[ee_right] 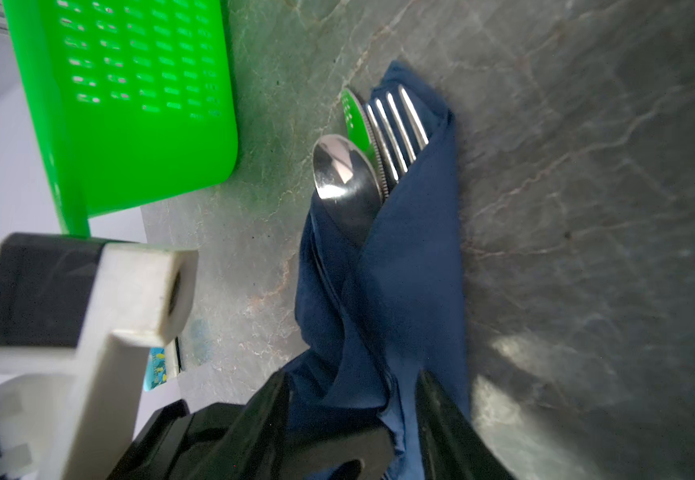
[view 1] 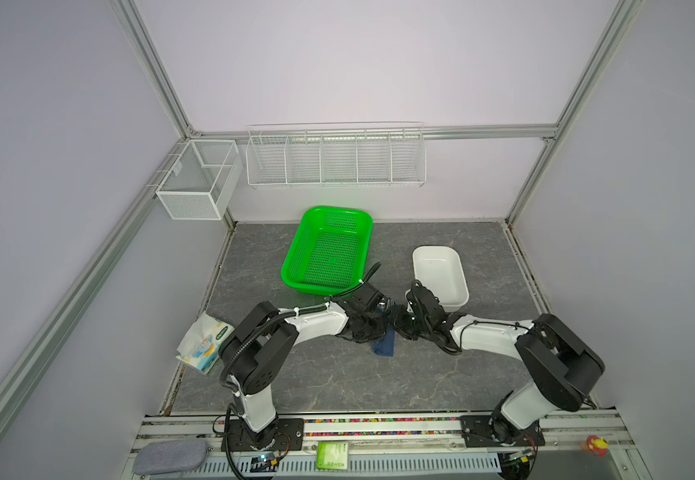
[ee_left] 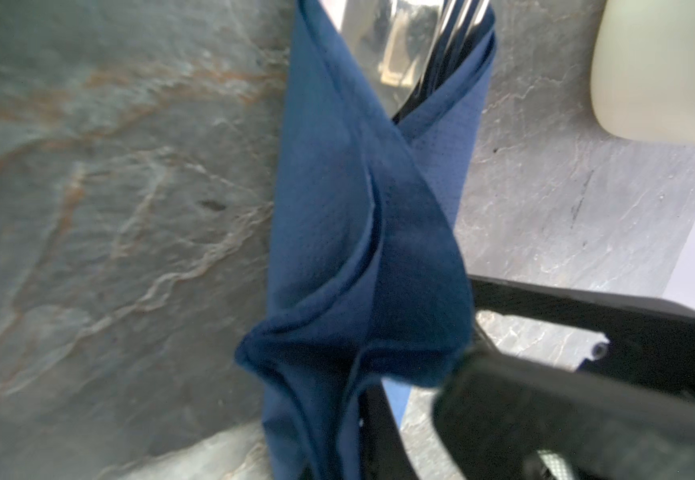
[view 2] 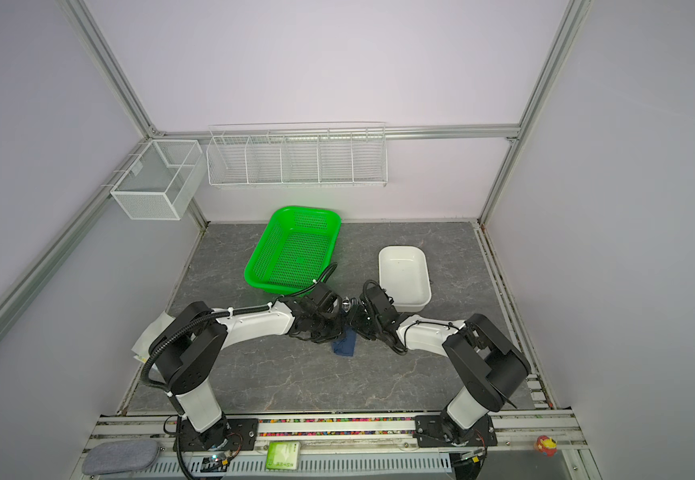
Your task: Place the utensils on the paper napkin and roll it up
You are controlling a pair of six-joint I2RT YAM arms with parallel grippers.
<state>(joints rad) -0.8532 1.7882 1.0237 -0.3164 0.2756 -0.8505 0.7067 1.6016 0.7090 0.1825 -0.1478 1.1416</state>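
The paper napkin (view 1: 384, 345) (view 2: 345, 345) is a narrow dark blue roll on the grey table between my two grippers. In the right wrist view the napkin (ee_right: 400, 270) wraps the utensils: spoon bowl (ee_right: 343, 178), fork tines (ee_right: 397, 124) and knife tip (ee_right: 356, 120) stick out of its far end. Their shiny ends (ee_left: 412, 50) also show above the napkin (ee_left: 358, 208) in the left wrist view. My left gripper (view 1: 373, 330) (ee_left: 337, 449) is shut on the roll's left side, its jaws hidden by the paper. My right gripper (view 1: 400, 326) (ee_right: 354, 399) is open, its fingers standing on either side of the roll.
A green perforated basket (view 1: 337, 210) (ee_right: 130, 104) sits behind the grippers, a white tub (view 1: 414, 266) (ee_left: 661, 75) to the right of it. A white tissue pack (view 1: 202, 343) lies at the left table edge. Wire racks (view 1: 335, 158) hang on the back wall.
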